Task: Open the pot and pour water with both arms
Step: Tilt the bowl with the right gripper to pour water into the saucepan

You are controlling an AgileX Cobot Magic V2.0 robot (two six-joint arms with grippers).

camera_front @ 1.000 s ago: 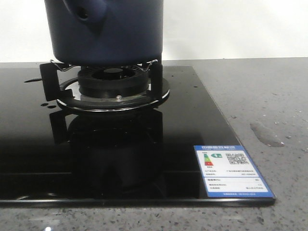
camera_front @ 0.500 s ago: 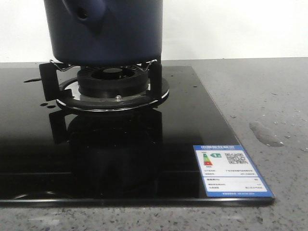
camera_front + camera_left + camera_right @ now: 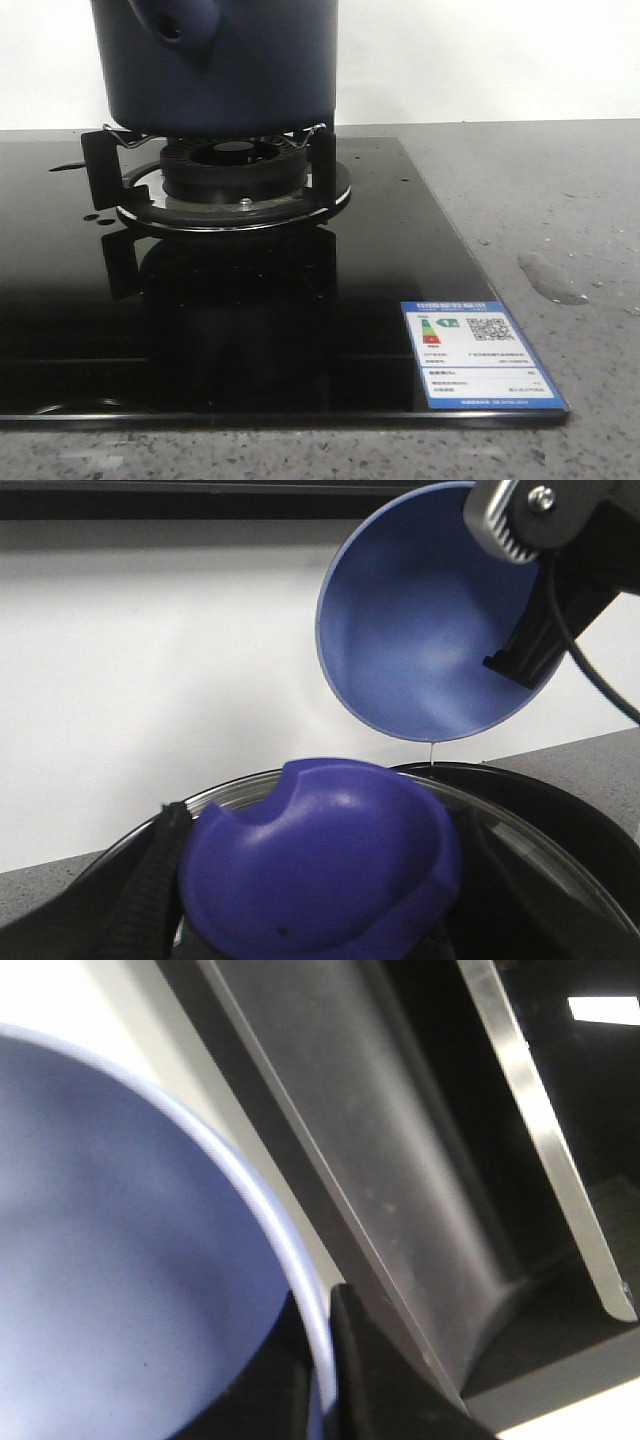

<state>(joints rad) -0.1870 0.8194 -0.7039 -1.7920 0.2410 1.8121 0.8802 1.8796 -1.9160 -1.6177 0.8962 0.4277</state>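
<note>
Pot (image 3: 215, 65) stands on the burner (image 3: 235, 170) of the black hob (image 3: 400, 250). Its glass lid (image 3: 320, 870) is off, gripped at the blue knob by the left gripper (image 3: 300, 950). The right gripper (image 3: 325, 1380) pinches the rim of the blue bowl (image 3: 430, 620), tilted steeply, with only a thin trickle falling. I judge the pouring almost done; what seems left is to put the lid back.

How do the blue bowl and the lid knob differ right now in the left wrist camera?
The bowl is a lighter blue; the lid knob is a deeper, more purple blue. The bowl is tipped with its hollow inside facing the camera and a thin trickle falling from its lower rim; the lid knob is a solid dome. The right gripper pinches the bowl's rim. Both are matte.
</note>
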